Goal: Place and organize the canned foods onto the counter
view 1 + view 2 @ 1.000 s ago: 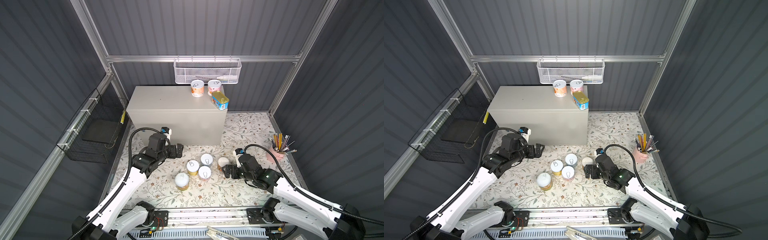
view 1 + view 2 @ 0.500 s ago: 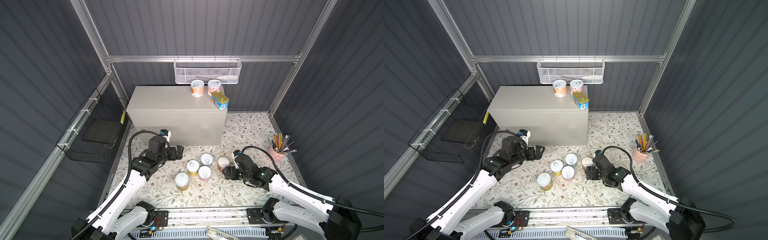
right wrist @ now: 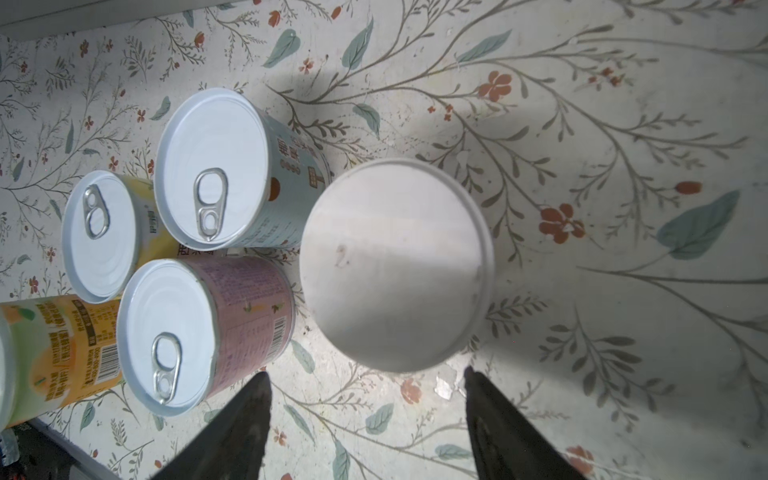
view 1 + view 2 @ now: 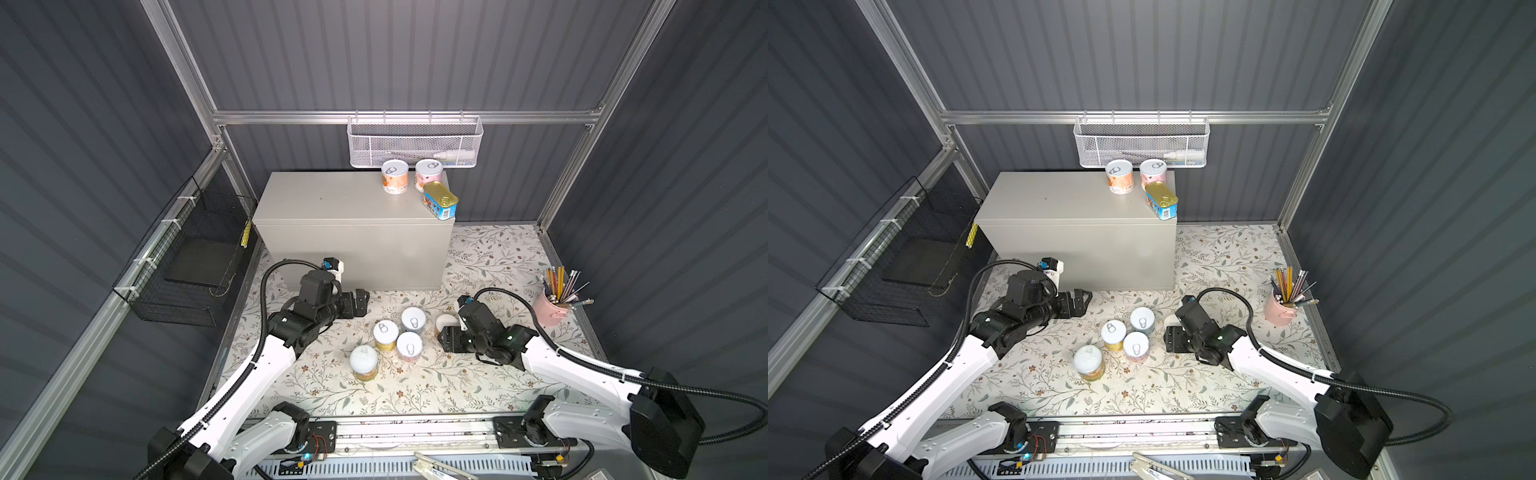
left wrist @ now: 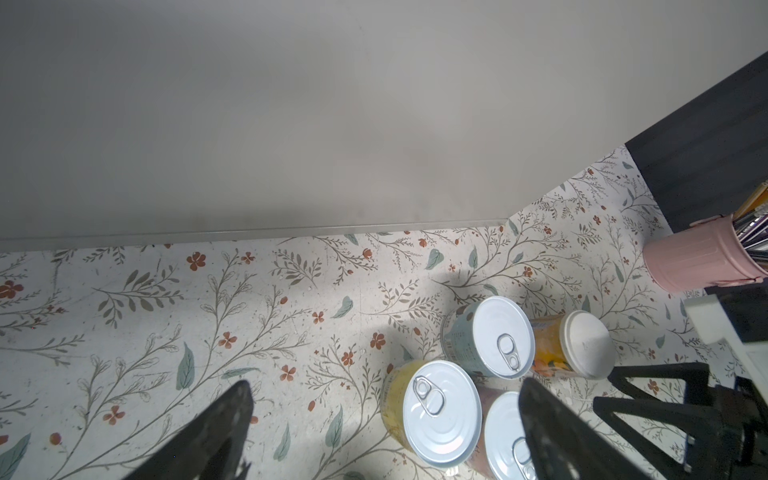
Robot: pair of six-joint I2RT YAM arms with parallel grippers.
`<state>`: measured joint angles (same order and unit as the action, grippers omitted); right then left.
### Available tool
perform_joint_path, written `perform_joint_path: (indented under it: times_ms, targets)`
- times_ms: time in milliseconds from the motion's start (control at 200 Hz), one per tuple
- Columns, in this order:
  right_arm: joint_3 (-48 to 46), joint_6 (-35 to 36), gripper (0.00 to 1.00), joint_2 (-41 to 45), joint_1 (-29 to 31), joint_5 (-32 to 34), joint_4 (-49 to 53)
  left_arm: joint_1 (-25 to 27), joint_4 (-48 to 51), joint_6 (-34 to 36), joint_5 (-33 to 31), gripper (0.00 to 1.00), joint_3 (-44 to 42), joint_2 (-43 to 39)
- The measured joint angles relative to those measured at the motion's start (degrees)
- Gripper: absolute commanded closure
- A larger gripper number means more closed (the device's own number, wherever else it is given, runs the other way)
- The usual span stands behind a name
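The counter (image 4: 349,208) is a beige-grey box at the back. It carries an orange can (image 4: 395,177), a pink can (image 4: 428,174) and a gold-topped blue tin (image 4: 439,200). Several cans stand on the floral floor: pale blue (image 4: 413,319), yellow (image 4: 385,333), pink (image 4: 409,347) and a white-lidded orange one (image 4: 364,363). Another white-lidded can (image 3: 395,266) stands just beyond my right gripper (image 3: 365,376), which is open, its tips level with the lid's rim. My left gripper (image 4: 359,303) hangs open and empty in front of the counter, left of the cans.
A pink pencil cup (image 4: 548,309) stands at the right edge of the floor. A white mesh basket (image 4: 415,143) hangs on the back wall above the counter. A black wire basket (image 4: 187,274) hangs on the left wall.
My right gripper has slid up to the white-lidded can and its jaws have narrowed. The left arm has barely moved.
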<state>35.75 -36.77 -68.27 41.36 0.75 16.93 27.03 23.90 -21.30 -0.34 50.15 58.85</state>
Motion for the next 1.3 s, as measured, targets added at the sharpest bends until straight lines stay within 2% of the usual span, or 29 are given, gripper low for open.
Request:
perform_joint_path:
  times_ms: [180, 640, 931, 1301]
  targets:
    - [0.50, -0.33, 0.20, -2.34, 0.00, -0.22, -0.98, 0.00, -0.02, 0.00, 0.17, 0.00, -0.02, 0.07]
    - [6.12, 1.22, 0.20, -7.96, 0.00, -0.22, -2.21, 0.00, -0.55, -0.37, 0.57, 0.00, -0.50, 0.76]
    - [9.84, 2.38, 0.23, -12.39, 0.00, 0.83, -1.97, 0.00, -0.55, -0.37, 0.55, 0.00, -0.50, 0.74]
    - [13.35, 2.93, 0.29, -16.48, 0.00, 5.53, -1.27, 0.00, -0.13, -0.37, 0.39, 0.00, -1.29, 0.11]
